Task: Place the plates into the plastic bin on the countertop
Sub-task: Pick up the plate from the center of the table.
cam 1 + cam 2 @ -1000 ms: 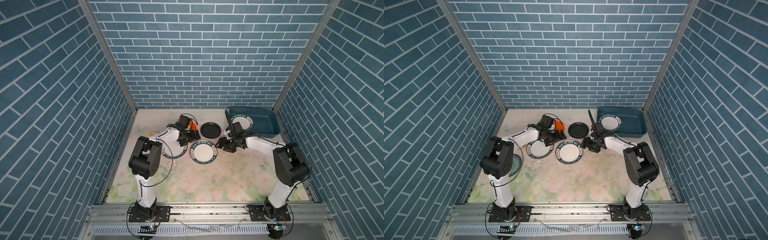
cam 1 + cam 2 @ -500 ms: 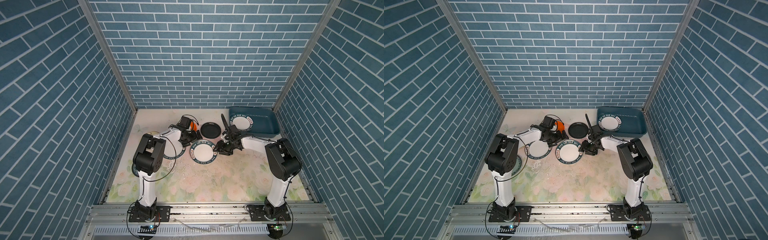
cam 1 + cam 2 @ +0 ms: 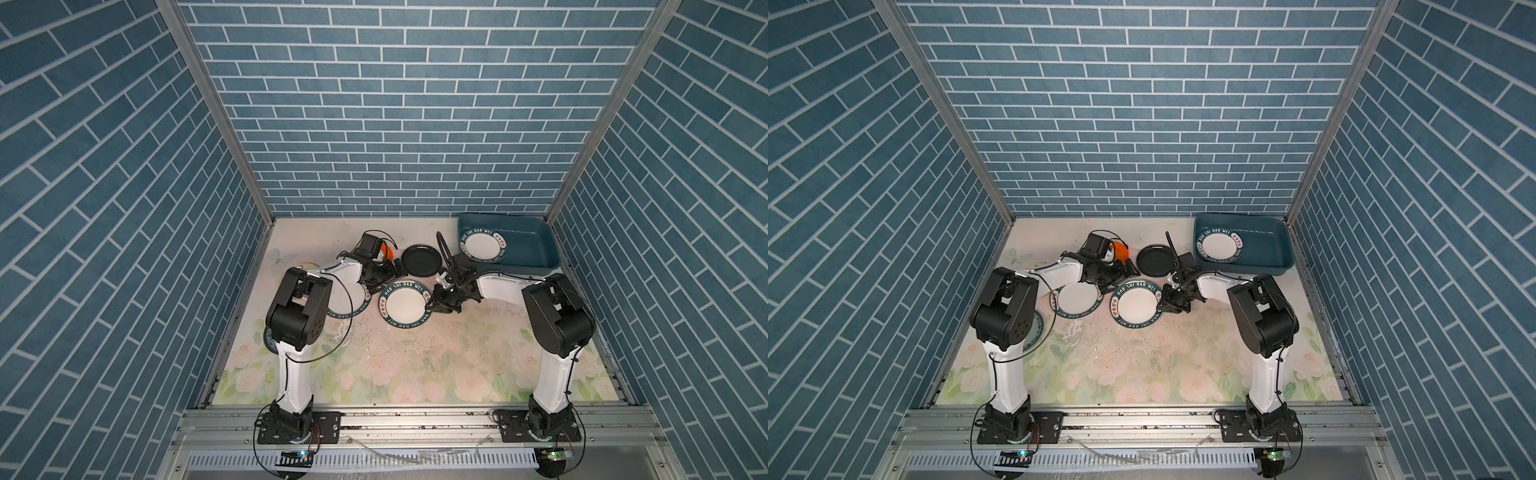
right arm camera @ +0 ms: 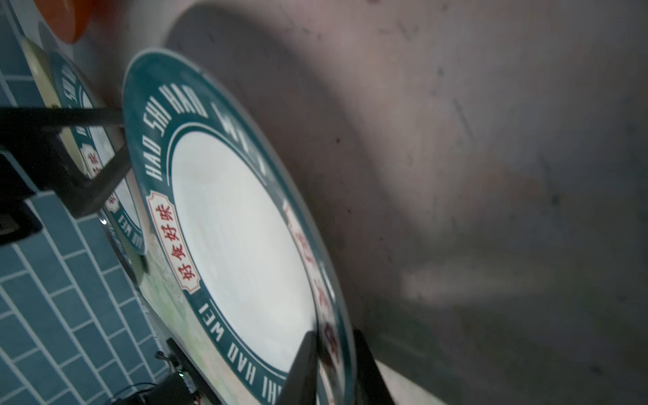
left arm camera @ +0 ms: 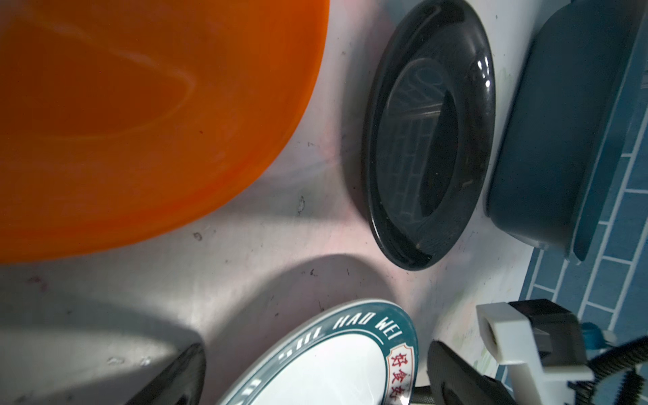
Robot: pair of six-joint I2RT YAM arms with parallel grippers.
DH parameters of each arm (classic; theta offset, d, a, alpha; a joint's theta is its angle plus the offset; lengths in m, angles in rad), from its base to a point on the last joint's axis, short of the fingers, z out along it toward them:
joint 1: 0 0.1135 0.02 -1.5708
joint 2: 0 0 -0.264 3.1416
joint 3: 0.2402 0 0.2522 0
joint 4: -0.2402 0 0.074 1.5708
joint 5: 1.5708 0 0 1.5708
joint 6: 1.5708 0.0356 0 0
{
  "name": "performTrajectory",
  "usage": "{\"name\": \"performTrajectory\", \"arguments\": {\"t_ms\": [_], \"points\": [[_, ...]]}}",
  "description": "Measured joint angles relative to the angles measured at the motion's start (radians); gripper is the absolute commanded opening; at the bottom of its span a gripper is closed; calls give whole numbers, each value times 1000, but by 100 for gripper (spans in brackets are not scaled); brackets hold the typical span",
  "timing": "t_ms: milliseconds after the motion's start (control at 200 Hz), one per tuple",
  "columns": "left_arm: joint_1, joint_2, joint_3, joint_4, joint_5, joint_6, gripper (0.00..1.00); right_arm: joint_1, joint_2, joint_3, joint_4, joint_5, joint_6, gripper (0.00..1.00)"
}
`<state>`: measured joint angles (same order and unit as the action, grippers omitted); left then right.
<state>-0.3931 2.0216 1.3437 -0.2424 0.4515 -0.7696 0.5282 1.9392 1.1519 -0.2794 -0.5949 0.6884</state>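
Pinching the rim of the middle lettered plate [image 3: 402,303] with my right gripper [image 3: 431,300], jaws closed thin on its edge, mid-countertop [image 3: 415,365]. My left gripper [image 3: 397,269] gapes wide, holding nothing, beside the orange plate [image 3: 388,252]. The bin [image 3: 530,245] sits in the back right corner with another lettered plate [image 3: 482,249] inside. My worry: an edge-only grip like this lets the plate droop, slip out, or clip the bin's rim.

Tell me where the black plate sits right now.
In both top views the black plate lies flat on the countertop toward the back, between the orange plate and the plastic bin.
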Motion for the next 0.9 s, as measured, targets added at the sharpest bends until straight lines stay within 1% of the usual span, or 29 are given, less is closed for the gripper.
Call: {"name": "performTrajectory", "arguments": {"t_ms": [20, 55, 125, 260, 390, 550, 720, 800, 900], "points": [[3, 0, 0, 3, -6, 1, 100, -4, -1, 6, 4, -35, 3, 0], [9, 0, 0, 10, -8, 1, 100, -9, -9, 26, 5, -60, -7, 0], [16, 1, 0, 19, -15, 1, 100, 0, -17, 54, -4, -35, -22, 0], [17, 1, 0, 18, -11, 3, 100, 4, -18, 61, -24, -26, -25, 0], [28, -9, 1, 0, 11, 14, 100, 6, -29, 73, -51, -5, -39, 0], [65, -91, 35, -56, 48, 41, 100, -3, -90, 76, -81, 54, -39, 0], [121, -224, 149, -82, 68, 84, 100, -71, -211, 103, -111, 82, -39, 0], [126, -270, 191, -81, 71, 99, 100, -119, -267, 135, -113, 88, -39, 0], [122, -304, 208, -80, 86, 108, 100, -190, -327, 177, -125, 99, -38, 0]]}}
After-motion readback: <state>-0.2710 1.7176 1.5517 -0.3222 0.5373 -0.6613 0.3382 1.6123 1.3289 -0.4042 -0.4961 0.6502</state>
